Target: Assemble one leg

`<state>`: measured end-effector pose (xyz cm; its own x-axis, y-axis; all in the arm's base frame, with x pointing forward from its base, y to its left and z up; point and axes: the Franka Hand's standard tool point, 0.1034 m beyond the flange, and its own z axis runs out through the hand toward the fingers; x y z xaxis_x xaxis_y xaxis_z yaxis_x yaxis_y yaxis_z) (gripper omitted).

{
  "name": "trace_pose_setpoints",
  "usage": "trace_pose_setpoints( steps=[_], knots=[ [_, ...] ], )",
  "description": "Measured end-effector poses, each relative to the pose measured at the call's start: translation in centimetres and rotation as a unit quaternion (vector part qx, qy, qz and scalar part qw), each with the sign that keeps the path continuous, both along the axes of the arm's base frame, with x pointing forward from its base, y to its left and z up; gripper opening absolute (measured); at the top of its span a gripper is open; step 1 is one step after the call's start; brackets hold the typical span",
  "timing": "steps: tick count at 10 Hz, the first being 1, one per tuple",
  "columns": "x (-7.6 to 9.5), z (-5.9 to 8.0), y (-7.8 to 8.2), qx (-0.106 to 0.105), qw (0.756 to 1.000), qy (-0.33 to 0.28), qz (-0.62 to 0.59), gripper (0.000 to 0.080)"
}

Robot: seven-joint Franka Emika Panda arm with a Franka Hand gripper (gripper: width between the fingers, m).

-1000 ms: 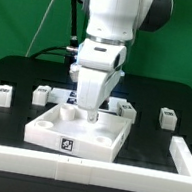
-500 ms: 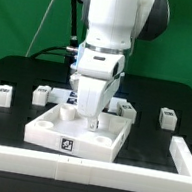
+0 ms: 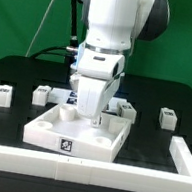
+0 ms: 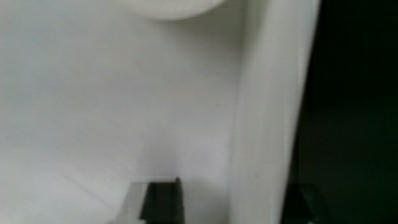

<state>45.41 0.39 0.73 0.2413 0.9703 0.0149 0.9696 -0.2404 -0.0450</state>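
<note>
gripper (image 3: pixel 91 115): frame centre, low on the white tray (image 3: pixel 48 129); whether its fingers are spread cannot be told.
leg (image 3: pixel 128 110): just right of the gripper, apart from it.
leg heading: blank side faces the camera; long axis unclear.

Robot arm (image 3: pixel 114 26) cut off by the exterior view's top edge, gripper (image 3: pixel 90 115) tips too small to tell open from closed, leg (image 3: pixel 128 110) in full view beside it, wrist view blurred throughout, white surface (image 4: pixel 107 120) featureless, dark finger (image 4: pixel 164 203) cut by the frame edge.
</note>
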Motion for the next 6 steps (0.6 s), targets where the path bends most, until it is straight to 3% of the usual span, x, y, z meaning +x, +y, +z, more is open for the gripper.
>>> trace_pose_setpoints(
  steps=[1,6],
  knots=[
    [0.01,0.01,-0.01,0.000,1.000,0.000,0.000,0.0065],
    [0.17,0.09,-0.03,0.000,1.000,-0.004,-0.001,0.0060]
  ],
)
